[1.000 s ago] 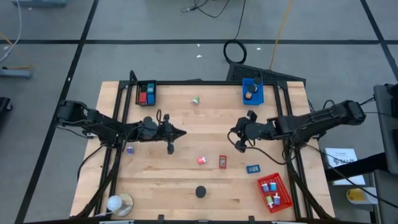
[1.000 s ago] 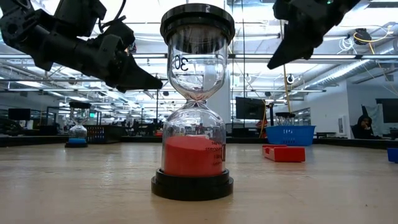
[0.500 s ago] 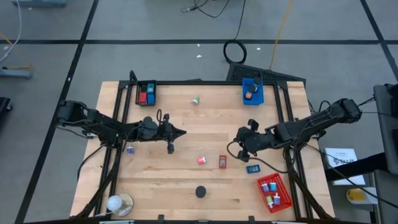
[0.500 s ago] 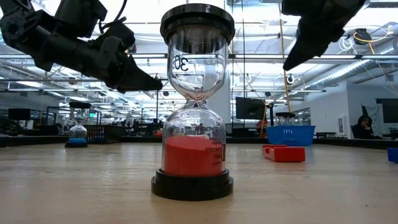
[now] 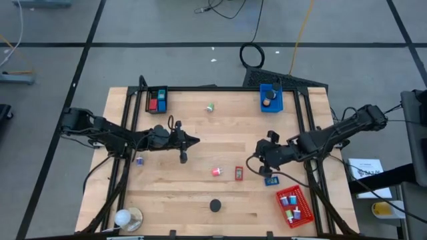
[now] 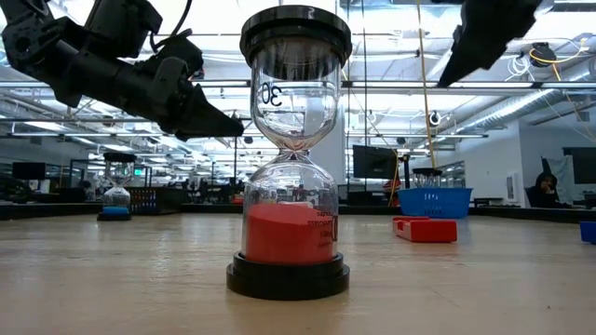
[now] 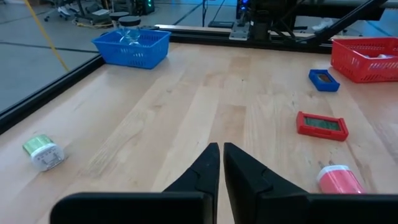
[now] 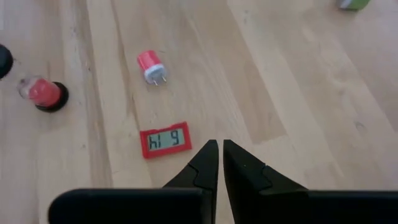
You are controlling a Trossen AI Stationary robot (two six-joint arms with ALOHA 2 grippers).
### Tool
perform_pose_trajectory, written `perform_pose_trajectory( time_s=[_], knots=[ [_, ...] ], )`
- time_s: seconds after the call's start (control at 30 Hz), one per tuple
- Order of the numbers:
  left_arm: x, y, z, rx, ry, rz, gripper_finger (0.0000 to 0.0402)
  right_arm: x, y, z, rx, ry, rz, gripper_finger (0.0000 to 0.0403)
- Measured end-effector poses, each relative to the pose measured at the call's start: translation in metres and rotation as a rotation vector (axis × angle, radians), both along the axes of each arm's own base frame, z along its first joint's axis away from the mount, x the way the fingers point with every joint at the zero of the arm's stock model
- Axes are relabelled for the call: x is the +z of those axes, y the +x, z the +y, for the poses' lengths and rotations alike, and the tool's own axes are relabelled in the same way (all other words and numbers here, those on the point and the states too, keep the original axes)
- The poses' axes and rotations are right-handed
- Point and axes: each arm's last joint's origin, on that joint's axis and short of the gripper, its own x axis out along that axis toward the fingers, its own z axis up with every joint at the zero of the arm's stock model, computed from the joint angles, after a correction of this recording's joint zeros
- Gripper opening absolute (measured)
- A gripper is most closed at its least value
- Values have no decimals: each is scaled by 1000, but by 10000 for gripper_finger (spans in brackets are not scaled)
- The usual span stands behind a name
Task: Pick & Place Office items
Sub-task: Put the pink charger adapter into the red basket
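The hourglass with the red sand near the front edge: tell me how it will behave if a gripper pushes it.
The hourglass stands tall on a fairly narrow black base, so a push high up would probably tip it. Its clear bulbs look like glass or thin plastic, so likely fragile. The sand sits in the lower bulb, which should steady it against a low nudge; it may slide instead.

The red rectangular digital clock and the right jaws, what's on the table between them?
Only bare wooden table: in the right wrist view the red rectangular digital clock lies just beyond the right gripper, whose jaws are shut.
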Motion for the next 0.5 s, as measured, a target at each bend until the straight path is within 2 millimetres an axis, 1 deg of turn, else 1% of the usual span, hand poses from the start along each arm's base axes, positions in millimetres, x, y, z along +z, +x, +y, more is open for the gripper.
perform_pose_trajectory(
  time_s=[0.07, 0.2, 0.37, 0.5],
  knots=[
    [0, 0, 0, -1, 2, 1, 30, 9, 0, 0, -20, -1, 34, 19],
    [0, 0, 0, -1, 1, 1, 30, 17, 1, 3, -43, -41, 112, 19],
    [0, 0, -1, -4, -2, 2, 31, 11, 9, 15, -9, -70, 155, 19],
    [-1, 0, -1, 1, -19, 4, 31, 7, 9, 24, 8, -67, 169, 20]
  ],
)
